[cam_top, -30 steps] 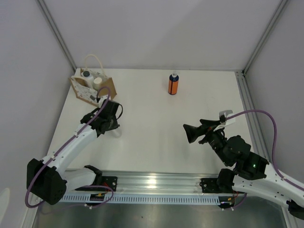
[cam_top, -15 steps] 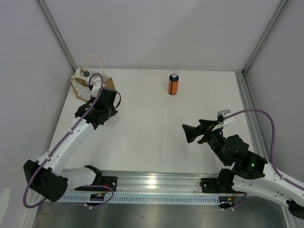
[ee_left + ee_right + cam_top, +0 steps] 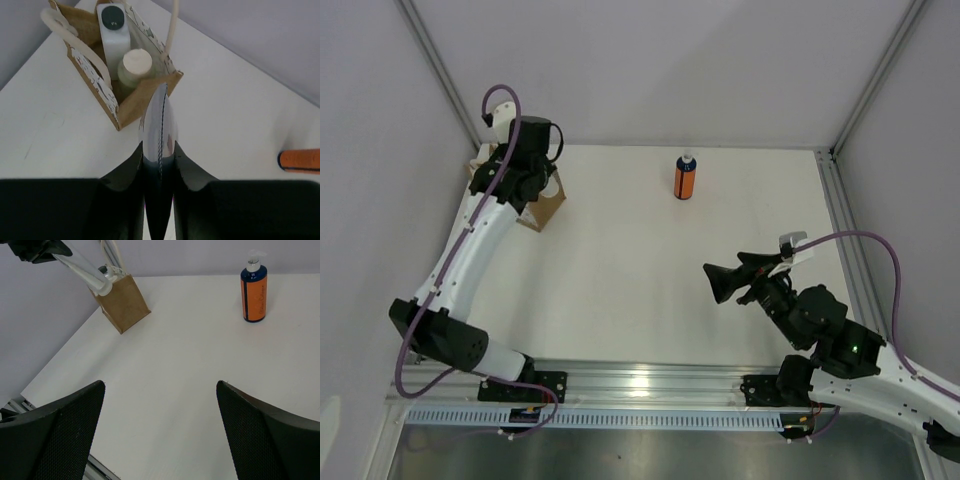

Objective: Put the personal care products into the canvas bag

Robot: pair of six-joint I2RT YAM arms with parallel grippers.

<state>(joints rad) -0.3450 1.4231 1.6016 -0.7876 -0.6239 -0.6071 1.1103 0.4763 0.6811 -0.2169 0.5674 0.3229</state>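
1. The canvas bag [image 3: 145, 95] stands at the 10 o'clock corner of the desk [image 3: 640, 250], mouth open. Inside it, a white bottle [image 3: 114, 35] with a dark cap and a cream cylinder [image 3: 137, 62] stand upright, side by side.
2. The left pincer [image 3: 159, 150] hangs over the bag, jaws narrow and clamped on a silvery tube [image 3: 160, 115] whose lower end is at the bag's rim.
3. The orange bottle [image 3: 685, 178] with a dark blue top stands upright at 12 o'clock, near the desk's far edge, well apart from the bag.
4. The right pincer [image 3: 160, 430] hovers at 4 o'clock, jaws wide, holding nothing.
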